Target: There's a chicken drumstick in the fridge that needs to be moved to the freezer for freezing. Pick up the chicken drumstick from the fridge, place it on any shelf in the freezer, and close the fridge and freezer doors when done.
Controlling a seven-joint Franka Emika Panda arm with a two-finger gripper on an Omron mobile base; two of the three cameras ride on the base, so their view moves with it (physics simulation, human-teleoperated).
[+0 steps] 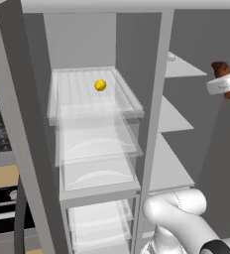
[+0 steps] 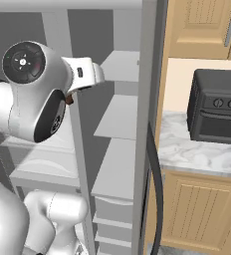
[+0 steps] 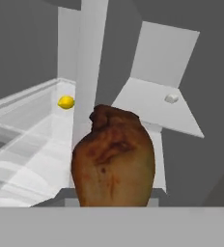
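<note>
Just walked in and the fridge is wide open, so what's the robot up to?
The arm is holding a brown chicken drumstick in its gripper, jaws shut on it, raised in front of the open shelves. A yellow lemon sits on the top clear shelf of the left compartment, and a small pale item lies on a shelf in the right one. The drumstick is not yet set down on any shelf.
</note>
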